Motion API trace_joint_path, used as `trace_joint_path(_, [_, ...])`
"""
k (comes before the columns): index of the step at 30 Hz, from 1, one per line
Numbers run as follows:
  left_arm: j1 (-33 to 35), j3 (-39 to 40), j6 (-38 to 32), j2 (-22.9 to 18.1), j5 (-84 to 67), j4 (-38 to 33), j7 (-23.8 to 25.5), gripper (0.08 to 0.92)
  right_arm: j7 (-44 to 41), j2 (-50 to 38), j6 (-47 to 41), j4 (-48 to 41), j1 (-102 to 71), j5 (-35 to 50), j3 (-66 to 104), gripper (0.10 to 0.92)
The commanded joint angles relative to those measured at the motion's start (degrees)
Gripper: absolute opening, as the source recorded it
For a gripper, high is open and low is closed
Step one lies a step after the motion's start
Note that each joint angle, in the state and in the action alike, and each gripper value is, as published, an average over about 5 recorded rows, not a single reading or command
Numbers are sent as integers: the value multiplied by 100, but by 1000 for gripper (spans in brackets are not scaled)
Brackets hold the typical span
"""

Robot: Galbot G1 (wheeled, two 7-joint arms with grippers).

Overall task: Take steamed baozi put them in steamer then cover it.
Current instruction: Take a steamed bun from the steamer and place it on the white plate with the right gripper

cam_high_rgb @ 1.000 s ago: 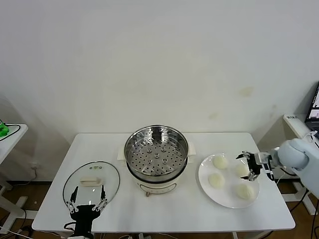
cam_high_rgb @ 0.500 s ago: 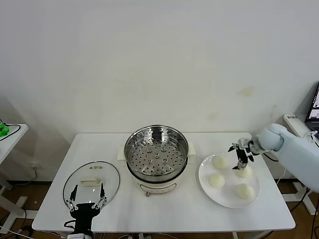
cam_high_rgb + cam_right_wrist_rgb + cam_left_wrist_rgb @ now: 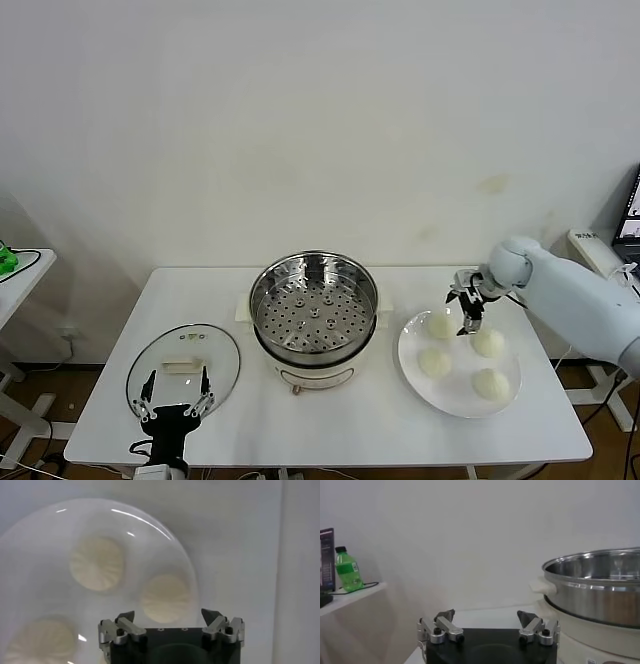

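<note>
I've got the right gripper (image 3: 467,311) hanging over the white plate (image 3: 455,396), fingers spread and holding nothing, just above the bun nearest the steamer (image 3: 314,316). All four steamed baozi (image 3: 437,362) sit on that plate. Left gripper (image 3: 172,396) waits well above the table by the glass lid (image 3: 184,362), fingers apart too. Steamer tray is bare.

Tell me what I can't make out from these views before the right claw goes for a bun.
- Fourth baozi: the right wrist view shows three baozi; the plate runs past the frame edge.
- Steamer interior: in the left wrist view the steel wall hides the tray.
- Right claw height above the plate: the head view cannot settle it.
- Left claw: its body is cut off by the head view's lower edge.
</note>
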Motion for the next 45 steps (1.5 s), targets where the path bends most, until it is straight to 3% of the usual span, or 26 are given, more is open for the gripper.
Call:
trace_joint_path(1, [-5,1,-1,3,-9,7,3,823,-94,142,23,-189,103,-66,-153,823])
trace_joint_path(24, [-20,-31,-23,24,-78,51,24,823,66,411,35,-481,-185,-206,17,817])
trace_joint_path(28, [-39,-37,-22,41,-100,62,22,823,79,462,30,-539,-183,-210,36,784])
trace_joint_path(38, [-80,-37,-19,59,-130,101,13,823,68,438,27,-537,-227,-267,43,616])
trace_joint_path(45, [-83,-23,-13,72,-129,97,3,823,118,274,30,-323,-184,-252,97,602])
